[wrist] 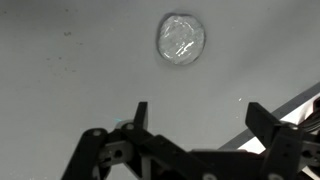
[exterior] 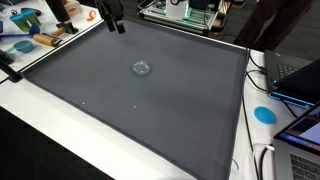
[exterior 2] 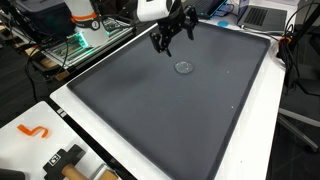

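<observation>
In an exterior view my gripper (exterior: 115, 27) hangs over the far edge of the grey mat (exterior: 150, 125). The clear round disc (exterior: 142, 68) lies well apart from it, mid-mat. In an exterior view the fingers (exterior 2: 160, 44) are spread and hold nothing, and cluttered workbenches (exterior 2: 60, 40) crowd behind. In the wrist view the disc sits ahead, off-centre. I judge this to be the approach: closing in calls for centring over the disc, then descending.

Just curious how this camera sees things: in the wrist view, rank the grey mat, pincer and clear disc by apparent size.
1. Grey mat, filling nearly the whole view.
2. Pincer, enlarged by its nearness to the camera.
3. Clear disc, smallest.
</observation>
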